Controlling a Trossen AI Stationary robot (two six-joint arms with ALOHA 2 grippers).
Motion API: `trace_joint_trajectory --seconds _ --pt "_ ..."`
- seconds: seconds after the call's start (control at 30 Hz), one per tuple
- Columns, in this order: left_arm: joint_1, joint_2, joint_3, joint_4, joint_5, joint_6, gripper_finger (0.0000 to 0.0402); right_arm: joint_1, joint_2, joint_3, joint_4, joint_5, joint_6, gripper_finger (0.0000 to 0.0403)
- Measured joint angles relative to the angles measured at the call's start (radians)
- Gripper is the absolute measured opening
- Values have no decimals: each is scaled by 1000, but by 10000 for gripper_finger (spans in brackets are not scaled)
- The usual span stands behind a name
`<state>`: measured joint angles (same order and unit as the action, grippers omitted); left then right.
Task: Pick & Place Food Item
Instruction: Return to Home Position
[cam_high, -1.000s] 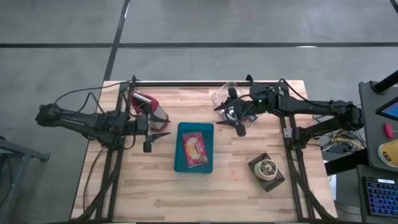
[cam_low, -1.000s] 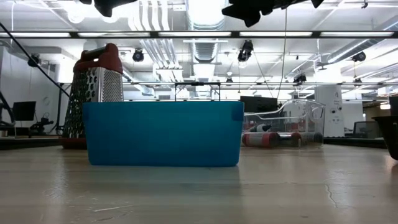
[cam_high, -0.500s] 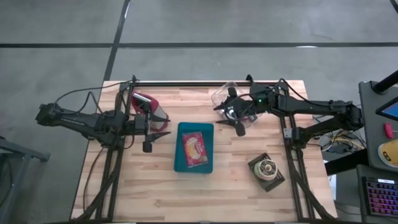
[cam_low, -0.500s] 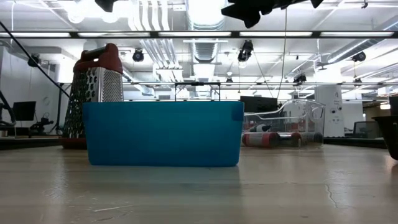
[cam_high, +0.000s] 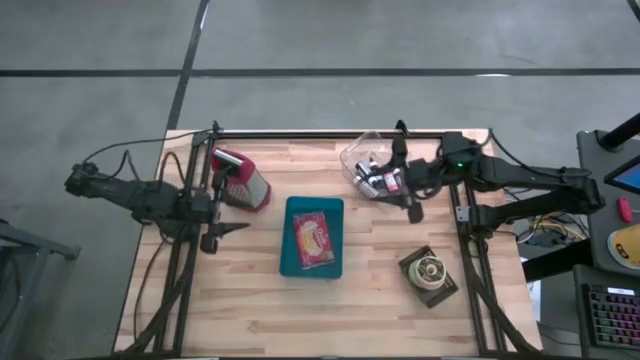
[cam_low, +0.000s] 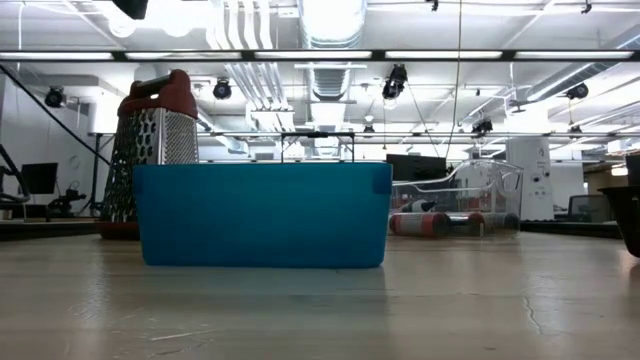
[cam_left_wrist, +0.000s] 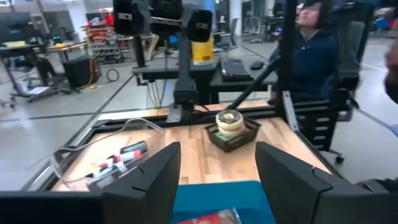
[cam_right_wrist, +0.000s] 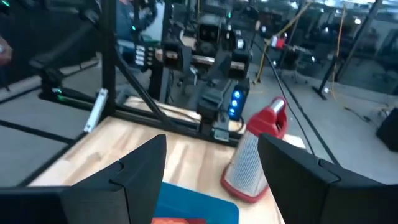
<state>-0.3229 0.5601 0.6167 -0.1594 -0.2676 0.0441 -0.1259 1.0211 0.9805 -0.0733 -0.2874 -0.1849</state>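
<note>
A red and yellow food packet (cam_high: 311, 237) lies flat in the teal bin (cam_high: 290, 262) at the table's middle; its edge also shows in the left wrist view (cam_left_wrist: 208, 218). My left gripper (cam_high: 224, 235) is open and empty, left of the bin and near the grater. My right gripper (cam_high: 404, 188) is open and empty, right of the bin's far end, beside the clear container (cam_high: 364, 158). In the wrist views the bin (cam_left_wrist: 214, 191) (cam_right_wrist: 193, 208) lies ahead of each gripper's open fingers.
A red-topped metal grater (cam_high: 241, 178) stands at the far left. The clear container holds small items. A black tray with a round item (cam_high: 430, 272) sits near the right. A person (cam_left_wrist: 317, 43) sits beyond the table's right side. The arms' black frame rails run along both sides.
Both arms have drawn back from the bin: my left gripper toward the table's left edge, my right gripper toward the right edge. Both have gone mostly out of the top of the low view. The packet and bin have stayed in place.
</note>
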Motion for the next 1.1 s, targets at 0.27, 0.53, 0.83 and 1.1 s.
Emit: trace_joint_trajectory --seconds 0.27,0.53,0.83,1.1 --pt "-82 -55 -137 82 -92 -36 212 63 -133 -116 4 1 58 249" --pt "-136 -54 -236 128 2 -123 212 201 -259 -251 66 183 85 249" --pt "-240 -68 -406 394 10 -119 212 364 -322 -410 169 404 132 249" --pt "-315 -130 -496 399 16 -169 212 444 -328 -469 212 424 166 249"
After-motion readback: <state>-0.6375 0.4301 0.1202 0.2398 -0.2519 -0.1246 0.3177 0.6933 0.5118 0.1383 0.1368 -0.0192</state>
